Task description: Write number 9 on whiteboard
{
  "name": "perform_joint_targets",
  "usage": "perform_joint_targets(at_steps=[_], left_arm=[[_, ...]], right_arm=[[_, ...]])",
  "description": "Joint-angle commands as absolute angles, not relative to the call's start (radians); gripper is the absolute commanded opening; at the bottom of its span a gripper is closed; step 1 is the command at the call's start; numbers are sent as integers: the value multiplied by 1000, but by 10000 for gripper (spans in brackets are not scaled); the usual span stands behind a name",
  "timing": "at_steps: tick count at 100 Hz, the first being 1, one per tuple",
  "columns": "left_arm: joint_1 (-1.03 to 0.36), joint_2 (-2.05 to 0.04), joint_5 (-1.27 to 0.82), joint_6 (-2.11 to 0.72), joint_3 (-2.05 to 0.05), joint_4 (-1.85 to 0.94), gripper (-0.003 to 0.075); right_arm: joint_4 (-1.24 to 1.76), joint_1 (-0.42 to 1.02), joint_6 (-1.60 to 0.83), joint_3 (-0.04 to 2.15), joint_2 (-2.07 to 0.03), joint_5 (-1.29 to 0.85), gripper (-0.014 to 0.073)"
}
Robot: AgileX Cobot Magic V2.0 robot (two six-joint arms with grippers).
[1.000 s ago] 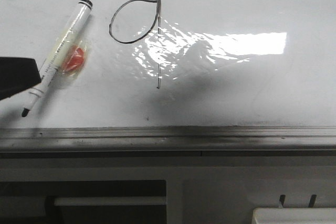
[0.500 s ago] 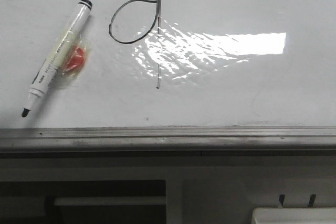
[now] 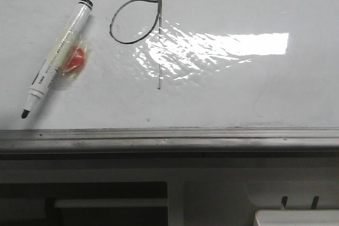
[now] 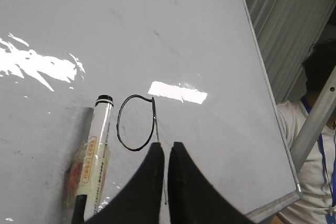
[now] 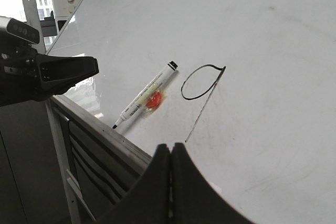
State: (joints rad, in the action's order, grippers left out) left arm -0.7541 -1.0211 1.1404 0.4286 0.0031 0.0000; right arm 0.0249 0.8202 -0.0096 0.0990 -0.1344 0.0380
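The number 9 is drawn in thin black line on the whiteboard: a wide oval loop with a long straight stem. It also shows in the left wrist view and the right wrist view. A white marker pen lies uncapped on the board left of the figure, tip toward the rail. My left gripper is shut and empty, held off to the left, beyond the marker. My right gripper is shut and empty, near the board's lower edge. Neither gripper shows in the front view.
A grey metal rail runs along the board's near edge. Beige furniture with dark slots stands below it. A red patch in clear wrap sits beside the marker. A person stands past the board's far corner.
A dark gripper at the front view's left edge one second ago has withdrawn out of that view. The marker and the figure have not moved.
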Motion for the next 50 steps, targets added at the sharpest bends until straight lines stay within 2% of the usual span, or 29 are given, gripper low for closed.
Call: perform_joint_targets(at_steps=[1,20,42,50], left_arm=[[-758,-1015,1358,433,45,-5,-20],[-758,-1081,1358,433,45,-7,-20],[-758,-1258,1346,433,45,-16,-20],[-758,-1243,1309,433,45,-15,-20]], right_arm=[[11,820,-15,124,-141,113,-71],[11,820,-15,124,-141,113,-71],[11,820,-15,124,-141,113,-71],[11,820,-15,124,-141,113,-71]])
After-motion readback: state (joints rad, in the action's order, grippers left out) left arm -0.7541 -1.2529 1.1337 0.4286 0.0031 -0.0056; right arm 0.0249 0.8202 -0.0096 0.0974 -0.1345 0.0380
